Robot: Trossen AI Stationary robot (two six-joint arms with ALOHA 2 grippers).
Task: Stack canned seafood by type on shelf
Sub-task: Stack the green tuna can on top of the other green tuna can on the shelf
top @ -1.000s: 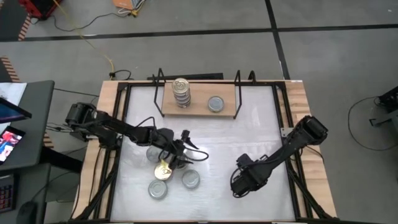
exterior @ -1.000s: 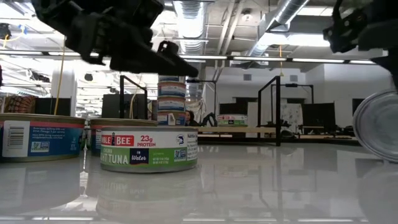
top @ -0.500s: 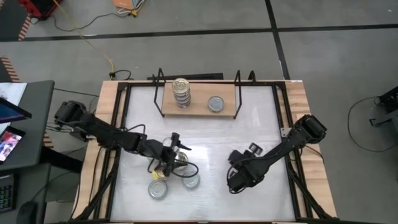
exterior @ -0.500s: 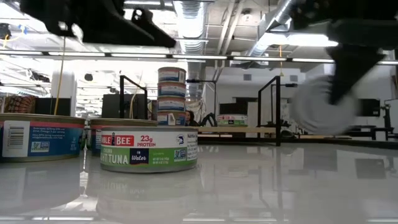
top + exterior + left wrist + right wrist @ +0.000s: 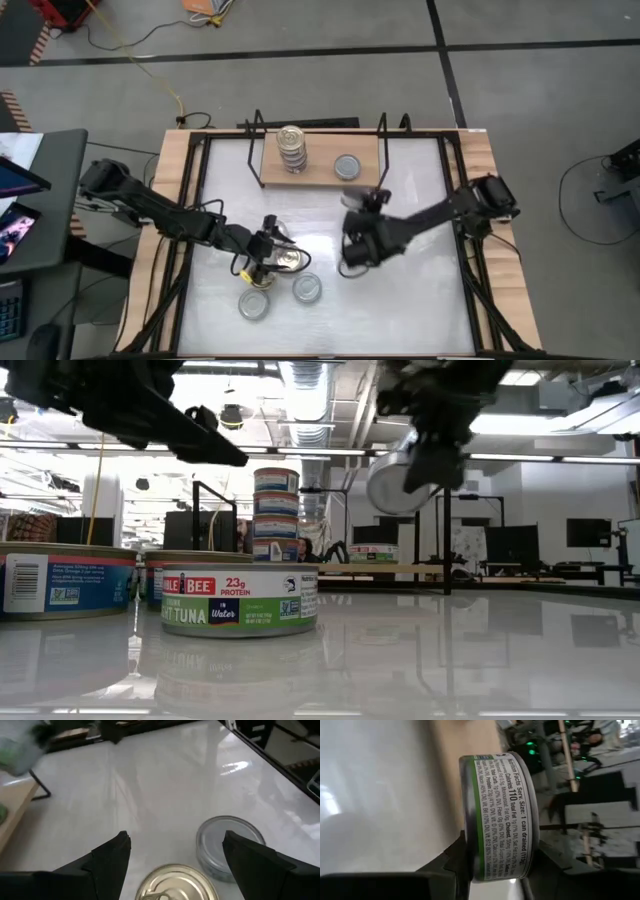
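The shelf (image 5: 318, 172) is a light-wood board with black wire ends at the table's far side. On it stand a stack of tins (image 5: 291, 148) and a single silver-topped tin (image 5: 347, 166). My right gripper (image 5: 363, 201) is over the table's middle, shut on a green-labelled tin (image 5: 502, 810) that shows raised in the low view (image 5: 392, 485). My left gripper (image 5: 176, 842) is open above a gold-topped tin (image 5: 175, 882). A silver-topped tin (image 5: 230, 845) rests flat on the table just beyond it. My right gripper pinches the green-labelled tin between its two fingers (image 5: 452, 862), which stand against its two flat ends, with the labelled side wall (image 5: 506, 795) facing the wrist camera. The tin is lifted clear of the table and turned on its edge.
Three silver-topped tins (image 5: 290, 260), (image 5: 305, 289), (image 5: 254, 303) lie flat on the table's near left part around the left gripper. A tuna tin (image 5: 240, 600) stands close to the low camera. The white table top between the tins and the shelf is bare.
My right gripper has carried its tin from the table's near right part up and toward the left and far side, closer to the shelf. My left gripper has drawn back toward the left and near edge, over the gold-topped tin.
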